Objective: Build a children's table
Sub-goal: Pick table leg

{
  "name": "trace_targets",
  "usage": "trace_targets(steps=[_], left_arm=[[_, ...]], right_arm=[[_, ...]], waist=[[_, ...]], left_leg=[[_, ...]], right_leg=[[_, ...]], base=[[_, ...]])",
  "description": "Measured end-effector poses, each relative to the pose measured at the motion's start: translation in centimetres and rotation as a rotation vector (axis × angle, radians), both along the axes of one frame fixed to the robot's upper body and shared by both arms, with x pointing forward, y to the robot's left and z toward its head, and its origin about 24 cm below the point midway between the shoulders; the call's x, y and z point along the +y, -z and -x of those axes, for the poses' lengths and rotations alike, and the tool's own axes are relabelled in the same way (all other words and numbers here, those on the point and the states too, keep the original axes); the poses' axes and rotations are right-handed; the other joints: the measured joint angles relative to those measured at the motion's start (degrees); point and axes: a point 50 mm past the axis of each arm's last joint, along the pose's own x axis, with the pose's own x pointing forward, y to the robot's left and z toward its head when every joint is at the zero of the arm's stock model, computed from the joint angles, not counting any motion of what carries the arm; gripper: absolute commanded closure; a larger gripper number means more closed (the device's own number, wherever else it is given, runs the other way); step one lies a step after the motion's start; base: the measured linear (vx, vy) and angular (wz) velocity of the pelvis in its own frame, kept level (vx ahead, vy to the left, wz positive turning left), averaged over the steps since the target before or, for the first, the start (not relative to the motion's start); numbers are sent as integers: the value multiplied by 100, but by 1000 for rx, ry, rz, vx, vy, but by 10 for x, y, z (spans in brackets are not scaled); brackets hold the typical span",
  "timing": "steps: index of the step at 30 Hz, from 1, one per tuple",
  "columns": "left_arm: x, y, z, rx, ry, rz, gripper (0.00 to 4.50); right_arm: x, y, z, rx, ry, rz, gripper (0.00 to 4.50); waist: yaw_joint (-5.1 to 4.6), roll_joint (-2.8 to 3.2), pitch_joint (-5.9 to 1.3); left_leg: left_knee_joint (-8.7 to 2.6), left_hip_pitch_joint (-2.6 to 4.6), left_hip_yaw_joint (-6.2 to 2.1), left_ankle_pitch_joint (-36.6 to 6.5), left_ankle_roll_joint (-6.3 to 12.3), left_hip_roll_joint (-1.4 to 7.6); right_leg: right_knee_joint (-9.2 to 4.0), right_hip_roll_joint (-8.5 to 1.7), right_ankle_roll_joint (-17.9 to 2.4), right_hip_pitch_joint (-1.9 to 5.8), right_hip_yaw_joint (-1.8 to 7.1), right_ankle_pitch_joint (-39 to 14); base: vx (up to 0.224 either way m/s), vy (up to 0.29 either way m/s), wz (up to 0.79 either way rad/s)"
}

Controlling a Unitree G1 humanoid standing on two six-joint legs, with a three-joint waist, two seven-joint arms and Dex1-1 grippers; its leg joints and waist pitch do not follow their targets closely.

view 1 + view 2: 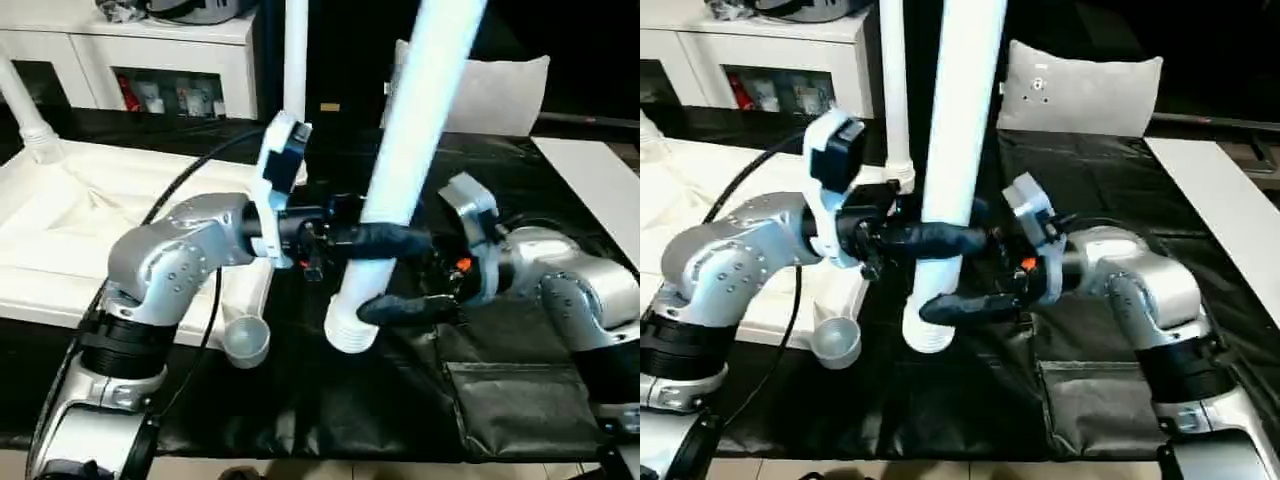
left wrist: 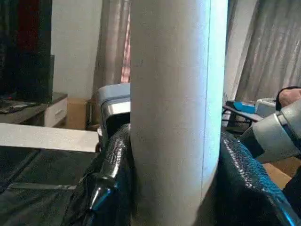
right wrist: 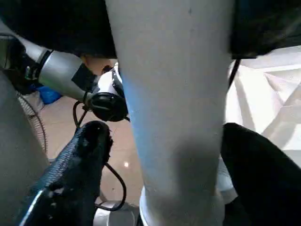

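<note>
Both my grippers on one upright table leg.
My left gripper (image 2: 174,188) clamps the leg (image 1: 415,150); my right gripper (image 1: 395,275) straddles its ribbed lower end, fingers loose; tabletop (image 1: 60,230) lies left.

White leg (image 1: 415,150), black cloth (image 1: 500,400)

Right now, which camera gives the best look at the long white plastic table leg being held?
The right eye view: the long white plastic table leg shows down to its ribbed end. The left eye view is similar; both wrist views give close-ups of its shaft between black fingers.
</note>
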Motion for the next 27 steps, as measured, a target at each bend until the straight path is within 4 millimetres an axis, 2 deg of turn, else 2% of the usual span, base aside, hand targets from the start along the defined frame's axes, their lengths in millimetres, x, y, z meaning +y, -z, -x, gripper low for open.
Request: trace_targets(steps=[18,27], left_arm=[[-6,5,-2,5,5,0,262],[-6,7,-4,17,-23,-2,262]], right_arm=[[0,7,-3,24,9,24,238],[-2,7,-4,23,22,32,255]], waist=[[2,0,0],[4,0,0]], left_leg=[[3,0,1,1,1,1],[4,0,1,1,1,2]], right_leg=[[3,0,-14,0,0,8],[4,0,-15,0,-1,9]], base=[[0,0,0],[0,0,0]])
